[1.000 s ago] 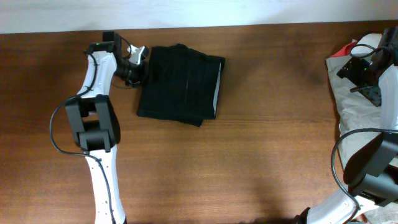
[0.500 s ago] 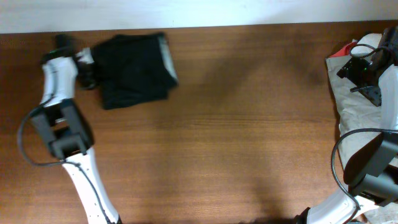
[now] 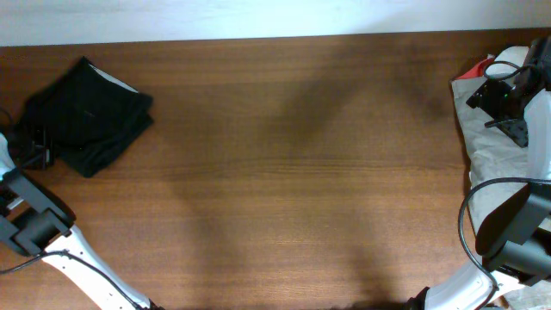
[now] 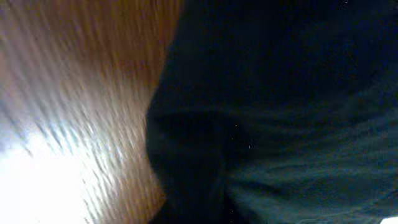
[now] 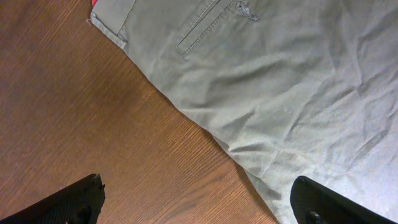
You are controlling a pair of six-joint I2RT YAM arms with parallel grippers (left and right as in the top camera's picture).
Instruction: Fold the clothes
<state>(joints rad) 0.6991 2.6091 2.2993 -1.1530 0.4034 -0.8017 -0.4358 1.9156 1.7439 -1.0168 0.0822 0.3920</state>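
garment position and hand state

folded black cloth garment (image 3: pixel 86 116) lies at the far left rear of the brown wooden worktop (image 3: pixel 301 172). it is turned at an angle to the worktop edge, and a pale inner layer shows at its upper corner. left hand (image 3: pixel 36 155) sits at the garment's left edge and appears to touch it in the overhead view. the left wrist view is blurred and filled by black cloth. no finger shows there, so the opening of the left hand cannot be told.

right hand (image 5: pixel 199 202) is over the right end of the worktop, at the edge of crumpled grey-green trousers (image 5: pixel 280 74). its two dark fingertips (image 5: pixel 81 199) stand wide apart and hold nothing. a red item (image 3: pixel 482 67) shows at the rear edge of the trousers, mostly hidden.
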